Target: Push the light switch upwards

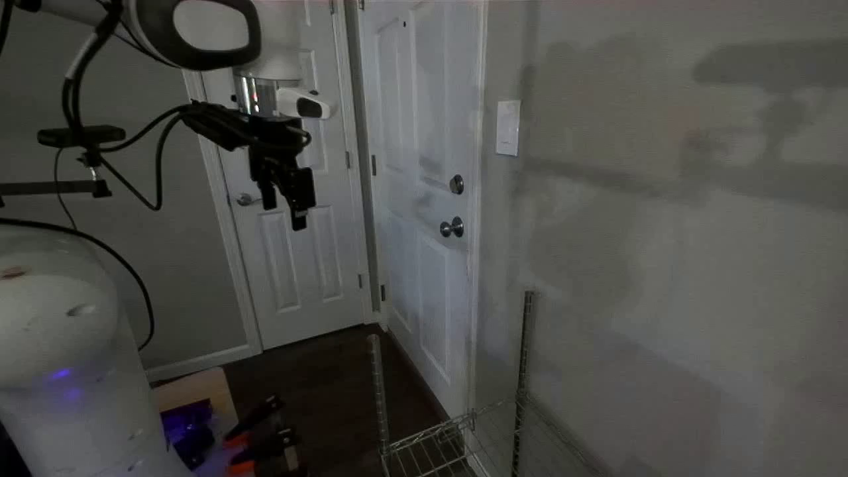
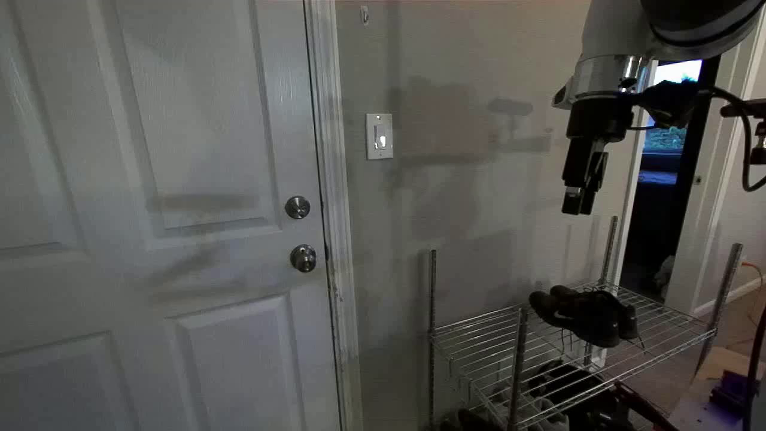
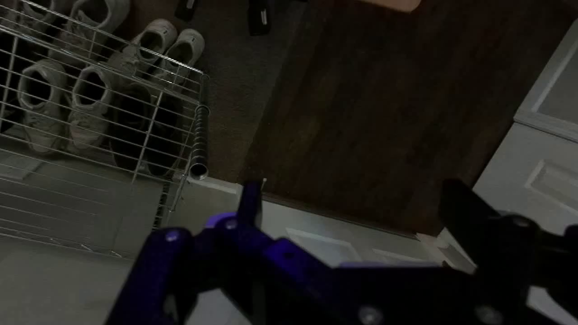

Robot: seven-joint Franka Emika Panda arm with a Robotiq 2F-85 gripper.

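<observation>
Wall and door take up most of what reaches me from here. In front of the wall stands the wire rack, and the bench turns one rounded corner out over the floor. I have the arm reaching high past that corner, with the gripper pointing downward. Its fingers stand well apart and hold nothing. In both exterior views the tips look lower than my target and well apart from it, so I judge the approach not yet made: the next move calls for lifting, crossing toward the wall and turning the tips to face it.

The light switch is on the wall just beside the door frame, well apart from any edge of the bench. Fixed there, it should bring me no weight; I expect hard, slick plastic that could crack under a heavy shove. There is nothing to pinch, so I would bring the fingers together and use the tips alone. Its paddle should give lightly over a short travel, with a stiff snap midway. I would press the upper half squarely, as a slanting push could skid off the face. A bright patch sits low on it; which way it tips, I cannot tell.
</observation>
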